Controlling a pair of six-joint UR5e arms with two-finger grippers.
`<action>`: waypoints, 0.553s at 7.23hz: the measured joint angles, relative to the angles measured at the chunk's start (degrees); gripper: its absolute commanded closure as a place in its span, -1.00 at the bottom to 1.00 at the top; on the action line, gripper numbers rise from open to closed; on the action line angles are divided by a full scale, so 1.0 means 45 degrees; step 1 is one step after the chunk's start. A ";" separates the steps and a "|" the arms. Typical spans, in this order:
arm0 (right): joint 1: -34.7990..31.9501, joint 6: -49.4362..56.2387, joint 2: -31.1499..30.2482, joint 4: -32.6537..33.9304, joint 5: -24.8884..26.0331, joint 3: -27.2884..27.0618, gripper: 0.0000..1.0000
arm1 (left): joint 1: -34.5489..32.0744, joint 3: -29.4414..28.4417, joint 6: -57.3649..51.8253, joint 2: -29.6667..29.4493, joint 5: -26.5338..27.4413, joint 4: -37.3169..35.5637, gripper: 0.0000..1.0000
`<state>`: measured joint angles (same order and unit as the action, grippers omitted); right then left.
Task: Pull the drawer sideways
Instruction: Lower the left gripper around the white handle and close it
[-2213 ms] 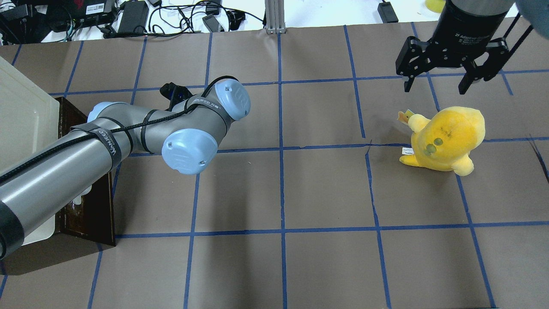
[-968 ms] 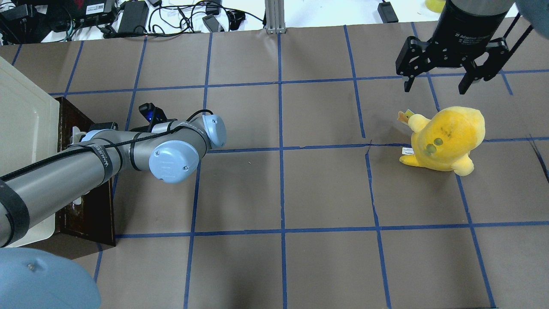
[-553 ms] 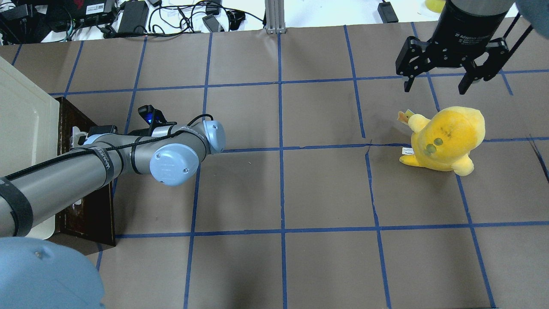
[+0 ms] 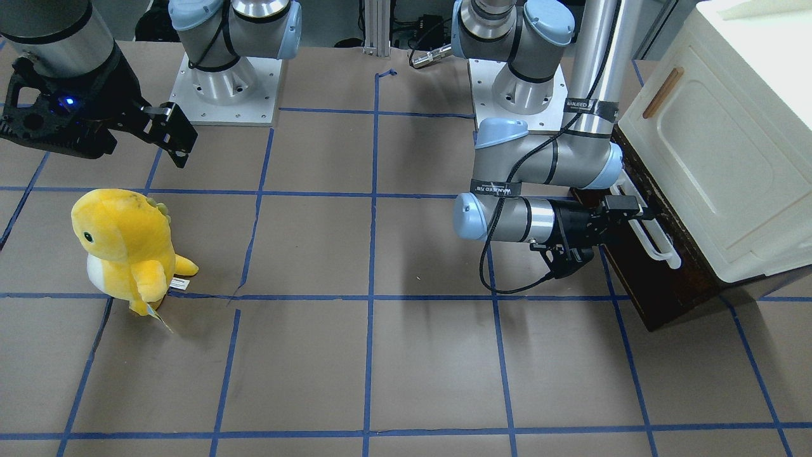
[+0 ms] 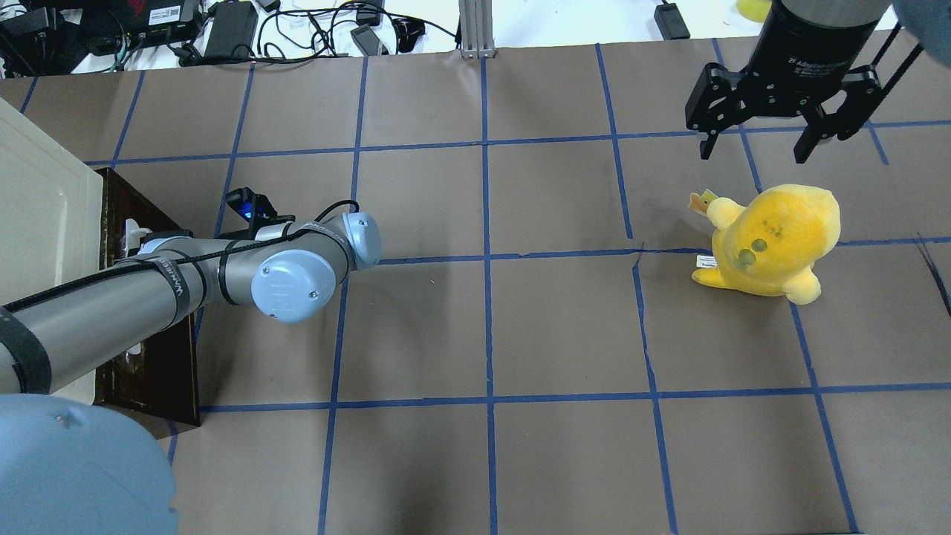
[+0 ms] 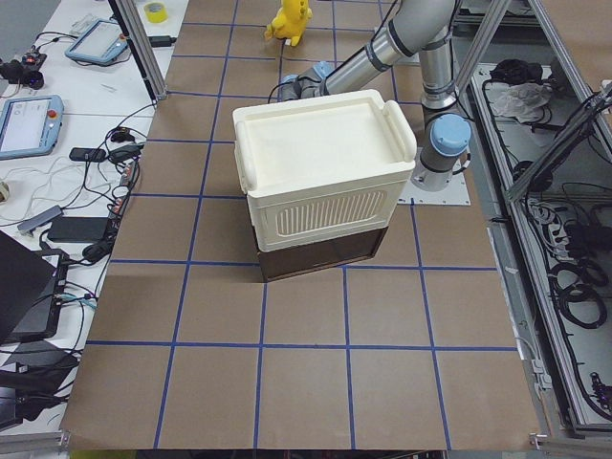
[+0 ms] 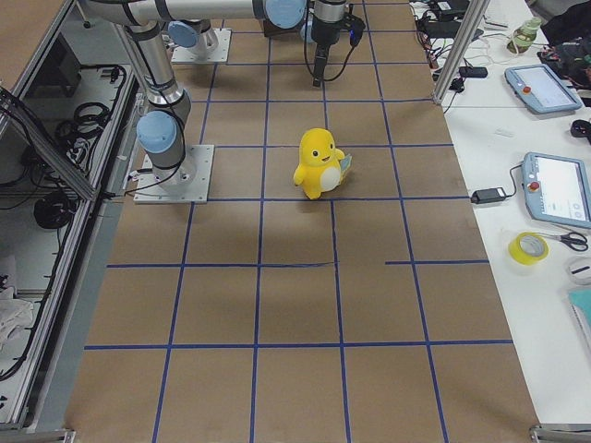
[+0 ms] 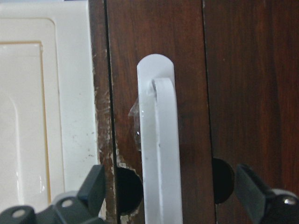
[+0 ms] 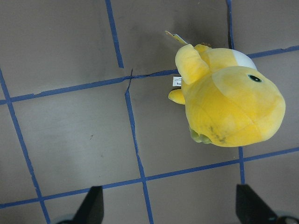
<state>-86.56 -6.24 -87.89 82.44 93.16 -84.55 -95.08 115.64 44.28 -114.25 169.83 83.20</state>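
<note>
The drawer (image 4: 641, 279) has a dark brown front and sits under a cream cabinet (image 4: 717, 158) at the table's left end. None of its inside shows. Its long white bar handle (image 4: 654, 240) runs along the front. My left gripper (image 4: 628, 209) is open and level with the handle. In the left wrist view the handle (image 8: 159, 154) lies between the two fingers (image 8: 96, 186), neither of which presses on it. My right gripper (image 5: 752, 154) is open and empty, hanging above the table far to the right.
A yellow plush toy (image 5: 773, 238) stands just in front of my right gripper and also shows in the right wrist view (image 9: 229, 107). The cream cabinet's panelled door has a small wooden handle (image 4: 663, 92). Cables and devices (image 5: 223, 26) lie past the table's far edge.
My left arm has swung left and down toward the drawer front, bringing the gripper up to the white handle. The right arm and the plush toy have not moved.
</note>
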 measured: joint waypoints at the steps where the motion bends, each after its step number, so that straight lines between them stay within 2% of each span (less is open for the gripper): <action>1: 0.0003 0.0000 0.0000 0.0000 0.0000 0.0000 -1.00 | 0.0022 0.0026 0.0025 0.0000 0.0028 0.0185 -1.00; 2: 0.0002 0.0000 0.0000 0.0000 0.0000 0.0000 -1.00 | 0.0034 0.0007 0.0019 -0.0001 0.0062 0.0483 -0.97; 3: 0.0000 0.0000 0.0000 0.0000 0.0000 0.0000 -1.00 | 0.0045 -0.0005 -0.0005 0.0001 0.0200 0.0670 -0.85; 4: 0.0001 0.0000 0.0000 0.0000 0.0000 0.0000 -1.00 | 0.0047 0.0013 -0.0017 0.0017 0.0468 0.0754 -0.52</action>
<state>-86.55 -6.24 -87.89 82.44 93.16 -84.55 -94.87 115.70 44.20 -114.18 171.94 86.60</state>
